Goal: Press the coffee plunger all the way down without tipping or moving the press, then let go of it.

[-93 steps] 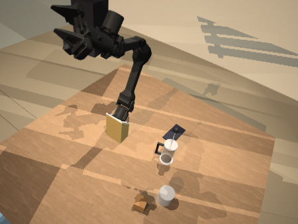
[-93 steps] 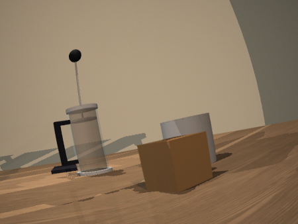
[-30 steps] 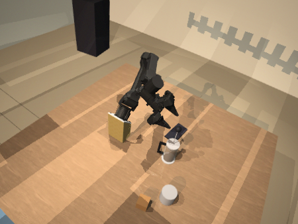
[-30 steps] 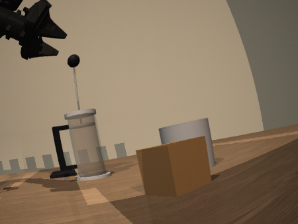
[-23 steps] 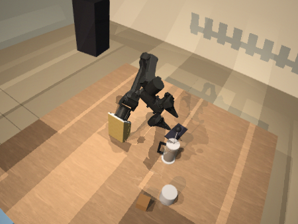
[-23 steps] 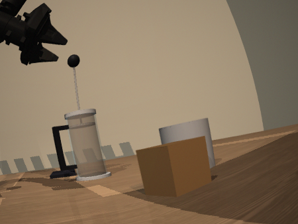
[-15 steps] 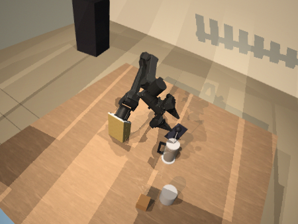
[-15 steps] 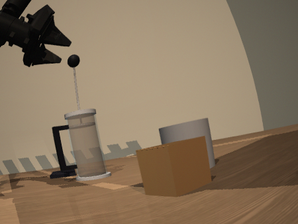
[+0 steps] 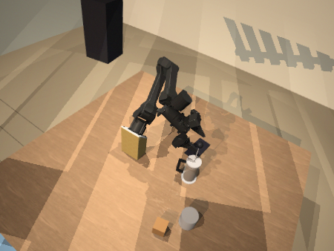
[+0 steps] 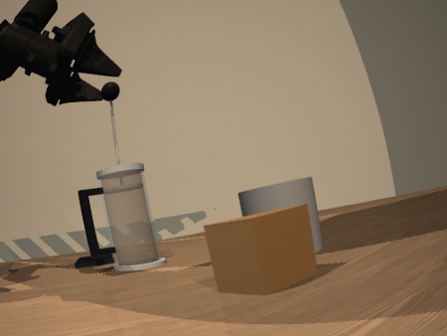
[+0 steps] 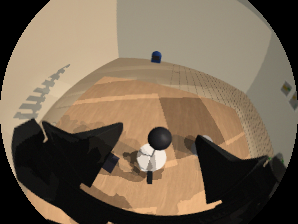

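Plunger knob (image 10: 110, 90) sits between the wide-open hand's (image 10: 111, 80) fingertips, untouched.

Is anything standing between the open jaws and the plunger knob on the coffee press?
Nothing visible. The gripper is open beside the black plunger knob, which sits near its fingertips with the rod still raised above the coffee press.

one robot arm (image 9: 163, 93) with one gripper (image 10: 106, 77), one glass coffee press (image 10: 128, 219) with one black plunger knob (image 10: 110, 90), one grey cylinder (image 10: 285, 204), one orange-brown box (image 10: 260, 249), one yellow upright block (image 9: 133, 142), one black pillar (image 9: 102, 27).
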You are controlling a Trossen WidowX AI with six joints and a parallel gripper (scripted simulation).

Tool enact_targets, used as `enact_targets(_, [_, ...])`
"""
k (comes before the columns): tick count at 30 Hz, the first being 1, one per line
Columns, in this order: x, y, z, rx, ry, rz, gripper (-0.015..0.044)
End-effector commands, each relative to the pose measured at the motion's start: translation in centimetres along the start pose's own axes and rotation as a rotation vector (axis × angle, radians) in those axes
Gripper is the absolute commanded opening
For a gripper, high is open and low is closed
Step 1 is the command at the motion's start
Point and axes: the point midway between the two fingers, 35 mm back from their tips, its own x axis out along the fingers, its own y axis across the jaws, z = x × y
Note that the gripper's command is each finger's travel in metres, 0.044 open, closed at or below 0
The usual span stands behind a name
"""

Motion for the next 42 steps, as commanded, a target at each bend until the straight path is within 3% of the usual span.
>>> enact_targets(1, [0.7, 0.0, -0.4, 0.015, 0.001, -0.002, 0.044])
enact_targets(2, [0.7, 0.0, -0.4, 0.015, 0.0, -0.001, 0.044])
enact_targets(14, [0.7, 0.0, -0.4, 0.015, 0.0, -0.001, 0.0125])
enact_targets(42, [2.4, -0.6, -2.2, 0.013, 0.008, -0.007, 0.0116])
